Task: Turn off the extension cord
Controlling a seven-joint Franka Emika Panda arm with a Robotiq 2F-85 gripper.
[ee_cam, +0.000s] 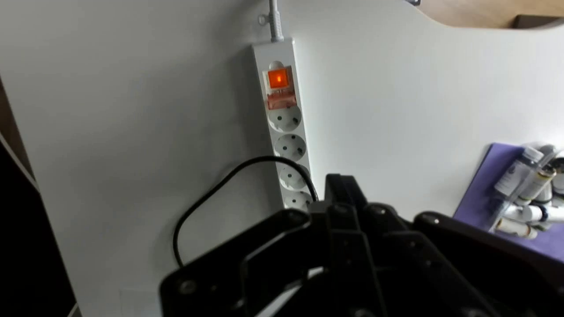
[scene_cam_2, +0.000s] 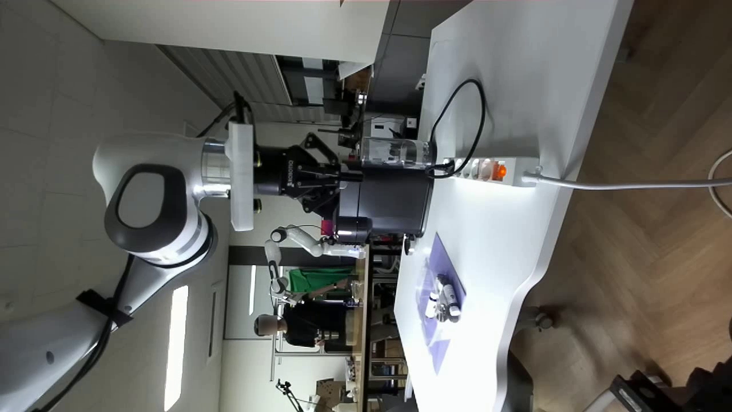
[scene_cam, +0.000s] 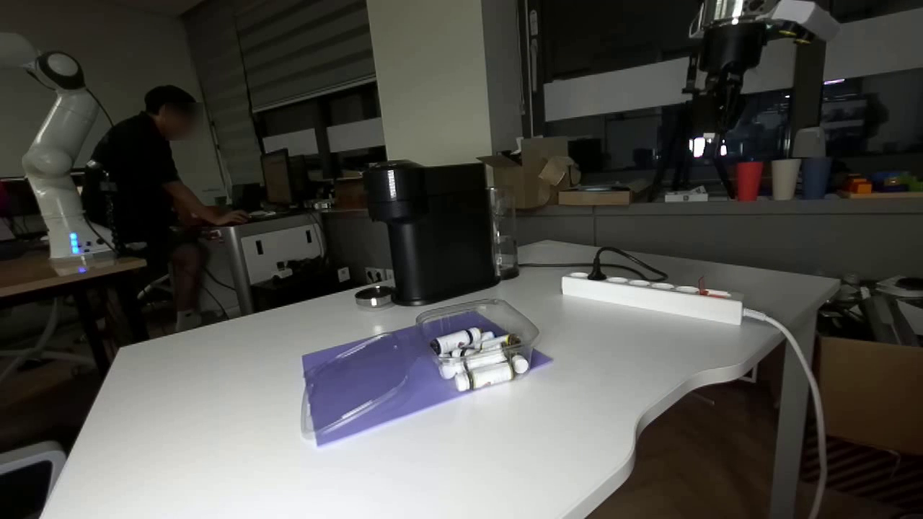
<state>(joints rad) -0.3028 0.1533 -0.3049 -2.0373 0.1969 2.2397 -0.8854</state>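
The extension cord, a long white power strip, lies on the white table in both exterior views (scene_cam: 649, 300) (scene_cam_2: 520, 170) and in the wrist view (ee_cam: 289, 147). Its switch (ee_cam: 278, 78) glows orange near the white cable end. A clear red cover (ee_cam: 282, 100) beside the switch is flipped open; it stands up in an exterior view (scene_cam: 702, 285). My gripper (ee_cam: 346, 180) is shut and empty, its fingertips together. It points down and hangs well above the table in both exterior views (scene_cam: 725, 119) (scene_cam_2: 355, 176). In the wrist view it hides the strip's far end.
A black plug (scene_cam: 596, 271) with a looping black cable (ee_cam: 211, 191) sits in the strip's far end. A tall black coffee machine (scene_cam: 443, 234) stands nearby. A clear tub (scene_cam: 530, 321) of small white bottles (scene_cam: 487, 376) rests on a purple sheet (scene_cam: 360, 393). The table edge (scene_cam: 721, 375) curves.
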